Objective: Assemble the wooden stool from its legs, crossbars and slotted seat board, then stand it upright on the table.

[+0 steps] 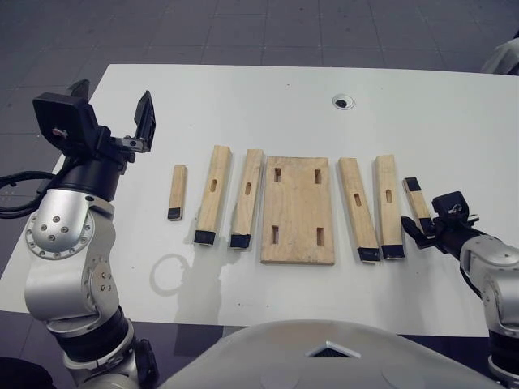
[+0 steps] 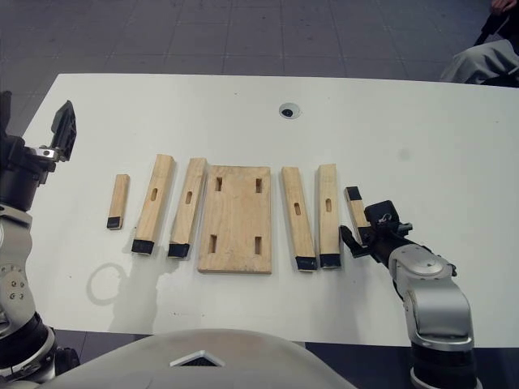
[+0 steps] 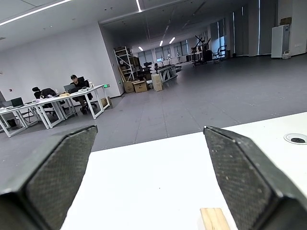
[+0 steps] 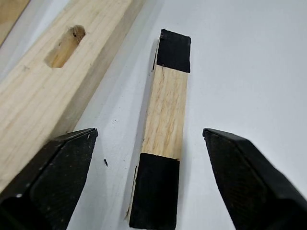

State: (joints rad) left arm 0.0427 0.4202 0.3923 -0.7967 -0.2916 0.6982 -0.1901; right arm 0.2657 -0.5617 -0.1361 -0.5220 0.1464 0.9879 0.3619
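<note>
The slotted seat board (image 1: pixel 298 209) lies flat mid-table. Two slotted legs (image 1: pixel 212 194) (image 1: pixel 247 198) lie to its left and two more (image 1: pixel 358 208) (image 1: pixel 388 206) to its right. A short crossbar (image 1: pixel 178 192) rests at the far left. At the far right lies another crossbar (image 4: pixel 165 112) with black ends. My right gripper (image 4: pixel 148 136) is open low over that crossbar's near end, with a finger (image 4: pixel 53 177) on either side and neither touching it. My left gripper (image 1: pixel 112 104) is open and empty, raised above the table's left edge.
A round cable hole (image 1: pixel 343 101) sits in the white table (image 1: pixel 422 121) behind the parts. Bare tabletop stretches behind and in front of the row. An end of wood (image 3: pixel 214 219) shows beneath the left gripper's fingers.
</note>
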